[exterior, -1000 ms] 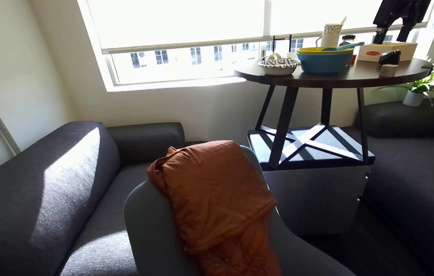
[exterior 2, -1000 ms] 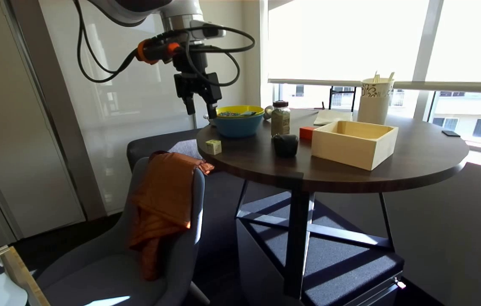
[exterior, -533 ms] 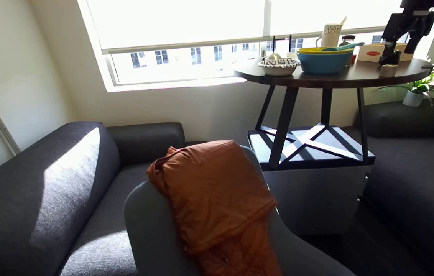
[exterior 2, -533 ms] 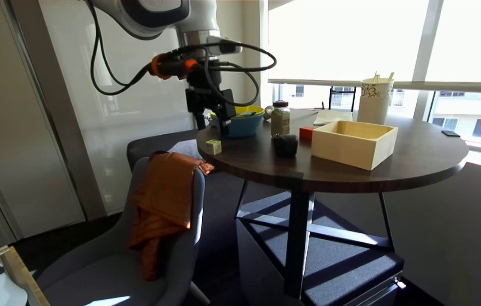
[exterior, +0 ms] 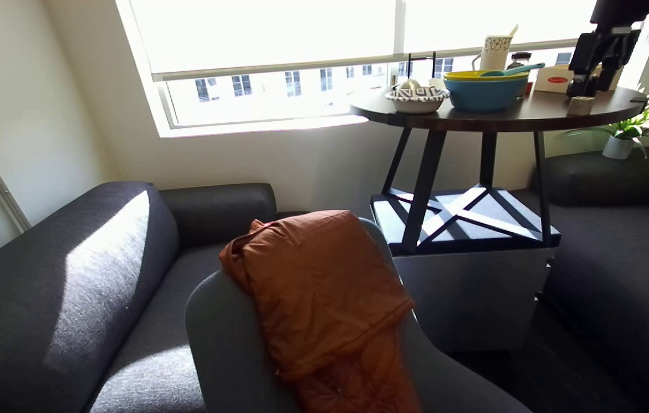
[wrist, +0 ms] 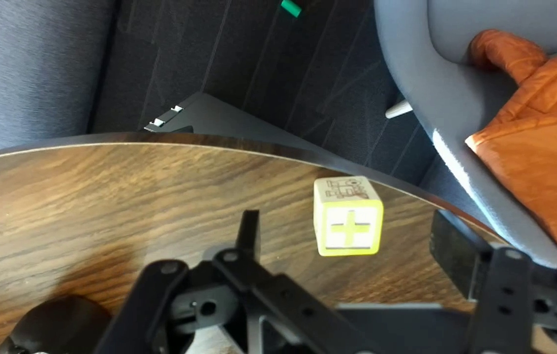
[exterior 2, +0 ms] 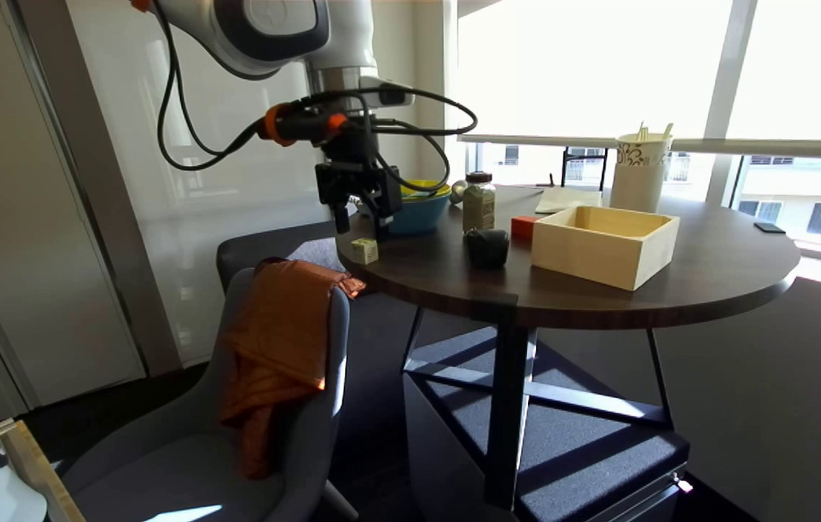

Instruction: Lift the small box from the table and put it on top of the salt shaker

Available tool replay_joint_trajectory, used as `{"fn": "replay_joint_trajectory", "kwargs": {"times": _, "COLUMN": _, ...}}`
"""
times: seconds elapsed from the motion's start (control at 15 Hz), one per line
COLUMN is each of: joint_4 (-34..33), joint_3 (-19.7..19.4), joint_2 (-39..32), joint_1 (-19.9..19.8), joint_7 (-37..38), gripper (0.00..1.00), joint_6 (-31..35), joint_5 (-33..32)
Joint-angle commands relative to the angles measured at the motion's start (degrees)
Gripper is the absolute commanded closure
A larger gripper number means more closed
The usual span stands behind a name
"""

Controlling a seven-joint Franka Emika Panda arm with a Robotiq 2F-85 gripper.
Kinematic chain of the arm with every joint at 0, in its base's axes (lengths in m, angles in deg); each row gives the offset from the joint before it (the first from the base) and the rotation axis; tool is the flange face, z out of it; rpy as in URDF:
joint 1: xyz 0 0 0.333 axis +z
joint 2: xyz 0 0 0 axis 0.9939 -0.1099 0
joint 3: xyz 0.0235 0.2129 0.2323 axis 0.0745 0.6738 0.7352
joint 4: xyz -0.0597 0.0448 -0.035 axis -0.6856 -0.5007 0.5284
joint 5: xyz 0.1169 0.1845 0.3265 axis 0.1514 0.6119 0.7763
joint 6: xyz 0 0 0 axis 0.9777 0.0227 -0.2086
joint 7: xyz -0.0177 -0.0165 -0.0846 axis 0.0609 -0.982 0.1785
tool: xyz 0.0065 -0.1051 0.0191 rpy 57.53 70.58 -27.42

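Observation:
The small box is a cream cube (exterior 2: 365, 251) near the rim of the dark round table (exterior 2: 447, 279). In the wrist view the cube (wrist: 350, 216) shows a yellow frame with a plus sign and a drawing on one side. My gripper (exterior 2: 361, 225) is open and empty a little above the cube. In the wrist view the cube lies between its spread fingers (wrist: 455, 253), touching neither. The salt shaker appears to be the slim jar with pale contents and a dark lid (exterior 2: 479, 204), beside the bowl. In an exterior view the bowl partly hides the jar (exterior: 521, 56).
A blue bowl (exterior 2: 418, 219) with a yellow one inside stands behind the gripper. A black object (exterior 2: 487, 249), an open wooden box (exterior 2: 584, 250) and a tall patterned cup (exterior 2: 639, 177) stand on the table. A chair with an orange jacket (exterior 2: 280, 333) is beside the table edge.
My gripper has come down towards the table over the last second, closer above the cube. Its fingers stay apart. The cube and the other objects have not moved.

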Motion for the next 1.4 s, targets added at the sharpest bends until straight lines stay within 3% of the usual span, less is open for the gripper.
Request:
{"fn": "replay_joint_trajectory", "kwargs": {"times": 0.0, "joint_4": 0.07, "joint_3": 0.85, "joint_2": -0.77, "joint_1": -0.12, "joint_7": -0.23, "gripper": 0.20, "joint_6": 1.37, "joint_5": -1.52}}
{"fn": "replay_joint_trajectory", "kwargs": {"times": 0.07, "joint_4": 0.11, "joint_3": 0.96, "joint_2": -0.89, "joint_1": -0.13, "joint_7": -0.21, "gripper": 0.24, "joint_6": 1.49, "joint_5": -1.78}}
{"fn": "replay_joint_trajectory", "kwargs": {"times": 0.2, "joint_4": 0.17, "joint_3": 1.16, "joint_2": -1.28, "joint_1": -0.16, "joint_7": 0.02, "gripper": 0.47, "joint_6": 1.85, "joint_5": -2.38}}
{"fn": "replay_joint_trajectory", "kwargs": {"times": 0.27, "joint_4": 0.13, "joint_3": 1.26, "joint_2": -1.50, "joint_1": -0.19, "joint_7": 0.37, "gripper": 0.53, "joint_6": 2.01, "joint_5": -2.70}}
{"fn": "replay_joint_trajectory", "kwargs": {"times": 0.53, "joint_4": 0.07, "joint_3": 1.47, "joint_2": -1.93, "joint_1": -0.13, "joint_7": 0.36, "gripper": 0.58, "joint_6": 1.84, "joint_5": -2.72}}
{"fn": "replay_joint_trajectory", "kwargs": {"times": 0.6, "joint_4": 0.17, "joint_3": 1.55, "joint_2": -1.90, "joint_1": -0.09, "joint_7": 0.40, "gripper": 0.78, "joint_6": 1.85, "joint_5": -2.71}}
{"fn": "replay_joint_trajectory", "kwargs": {"times": 0.73, "joint_4": 0.14, "joint_3": 1.75, "joint_2": -1.19, "joint_1": -0.19, "joint_7": 1.56, "gripper": 0.84, "joint_6": 1.47, "joint_5": -3.35}}
{"fn": "replay_joint_trajectory", "kwargs": {"times": 0.8, "joint_4": -0.30, "joint_3": 1.82, "joint_2": -0.59, "joint_1": -0.32, "joint_7": 2.93, "gripper": 0.92, "joint_6": 0.48, "joint_5": -3.60}}
{"fn": "replay_joint_trajectory", "kwargs": {"times": 1.07, "joint_4": -5.55, "joint_3": 1.03, "joint_2": 3.67, "joint_1": -0.93, "joint_7": 4.94, "gripper": 0.92, "joint_6": -9.19, "joint_5": -1.40}}
{"fn": "replay_joint_trajectory", "kwargs": {"times": 1.33, "joint_4": -17.09, "joint_3": 0.06, "joint_2": 2.56, "joint_1": -0.73, "joint_7": 8.51, "gripper": 0.92, "joint_6": -17.36, "joint_5": 3.84}}
